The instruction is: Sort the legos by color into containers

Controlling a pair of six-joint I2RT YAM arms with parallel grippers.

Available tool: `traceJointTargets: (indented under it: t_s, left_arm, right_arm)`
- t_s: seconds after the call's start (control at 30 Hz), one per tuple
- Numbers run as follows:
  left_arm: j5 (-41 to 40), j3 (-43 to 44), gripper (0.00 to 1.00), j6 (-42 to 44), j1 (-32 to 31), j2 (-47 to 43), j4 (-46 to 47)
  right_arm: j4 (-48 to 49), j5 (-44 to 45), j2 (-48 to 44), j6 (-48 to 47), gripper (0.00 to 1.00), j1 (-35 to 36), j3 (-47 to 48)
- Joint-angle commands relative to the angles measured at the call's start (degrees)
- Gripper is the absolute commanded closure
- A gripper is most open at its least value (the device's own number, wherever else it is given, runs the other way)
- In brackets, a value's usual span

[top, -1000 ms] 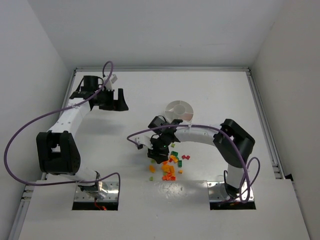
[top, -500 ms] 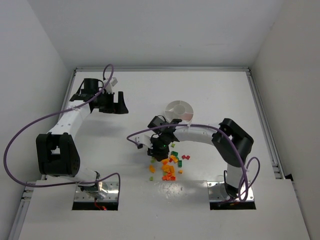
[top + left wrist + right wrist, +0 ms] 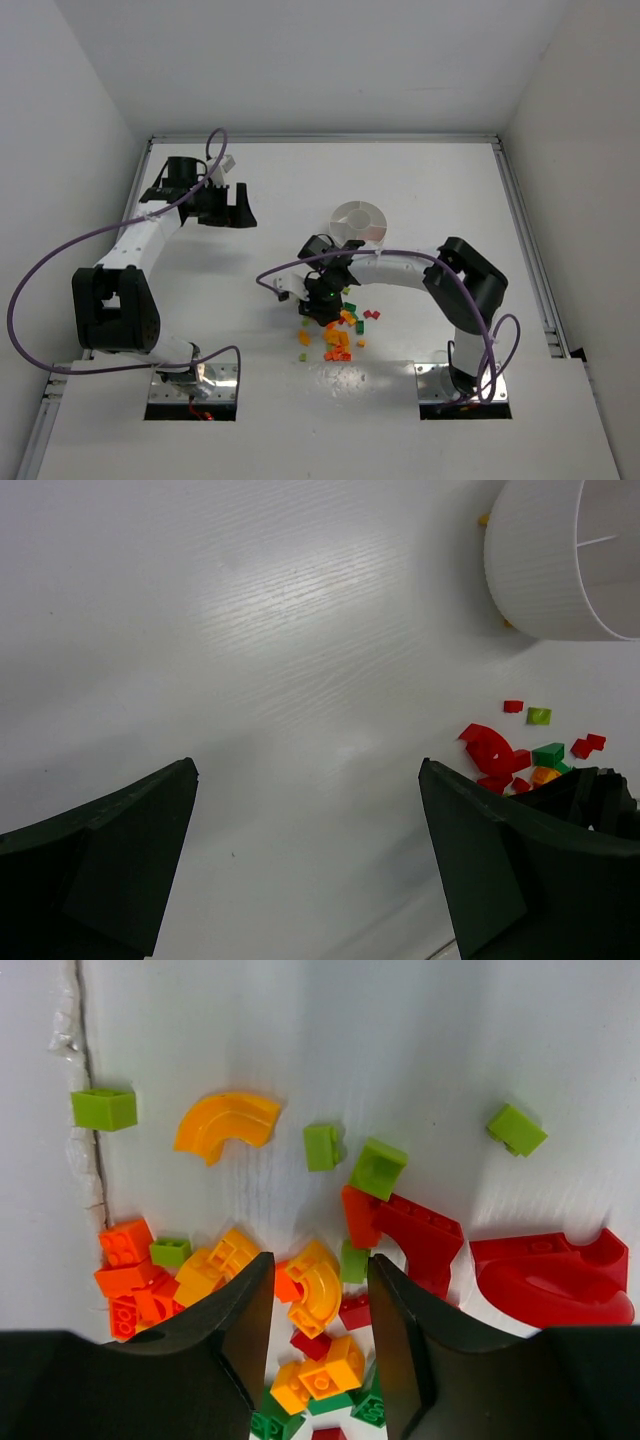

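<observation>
The legos [image 3: 340,335] lie in a loose pile of red, orange, yellow and green bricks at the table's near middle. My right gripper [image 3: 322,303] hangs low over the pile's left part. In the right wrist view it [image 3: 319,1268] is open, its jaws on either side of a yellow curved brick [image 3: 322,1298] without gripping it. The white round dish [image 3: 358,221] with its wedge containers stands just beyond the pile. My left gripper [image 3: 238,205] is open and empty at the far left, well away from the dish; it also shows in the left wrist view [image 3: 307,770].
In the right wrist view, a large red curved piece [image 3: 550,1278] and a red brick [image 3: 420,1230] lie right of the jaws, with green bricks [image 3: 378,1167] ahead. A table seam [image 3: 92,1140] runs on the left. The left wrist view shows the dish's side [image 3: 545,565] and some legos [image 3: 500,752].
My right gripper has shifted slightly right over the pile and sits lower among the bricks. The left arm has barely moved.
</observation>
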Motion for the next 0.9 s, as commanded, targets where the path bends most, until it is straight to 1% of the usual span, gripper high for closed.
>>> traceJointTargets:
  t_s: [0.0, 0.2, 0.27, 0.6, 0.63, 0.73, 0.87]
  left_arm:
    - [0.8, 0.4, 0.01, 0.5, 0.2, -1.2, 0.9]
    - [0.8, -0.1, 0.01, 1.0, 0.7, -1.2, 0.9]
    - [0.8, -0.1, 0.01, 1.0, 0.7, -1.2, 0.9]
    - [1.3, -1.2, 0.01, 2.1, 1.8, -1.2, 0.9]
    - [1.3, -1.2, 0.01, 2.1, 1.8, -1.2, 0.9]
    - [1.3, -1.2, 0.01, 2.1, 2.4, -1.2, 0.9]
    - [1.8, -1.8, 0.01, 2.6, 3.0, -1.2, 0.9]
  right_arm:
    - [1.5, 0.7, 1.7, -0.8, 0.57, -0.2, 1.8]
    - [2.0, 1.2, 3.4, -0.8, 0.54, 0.4, 3.6]
    - [2.6, 1.2, 4.1, -0.8, 0.52, 0.4, 4.7]
    - [2.1, 1.2, 5.8, -1.3, 0.52, 0.4, 7.0]
    - [2.0, 1.2, 5.8, -1.3, 0.54, 0.9, 7.0]
    - [2.0, 1.2, 5.1, -2.0, 0.58, 0.9, 5.1]
    - [4.6, 1.7, 3.7, -2.6, 0.59, 2.6, 0.2]
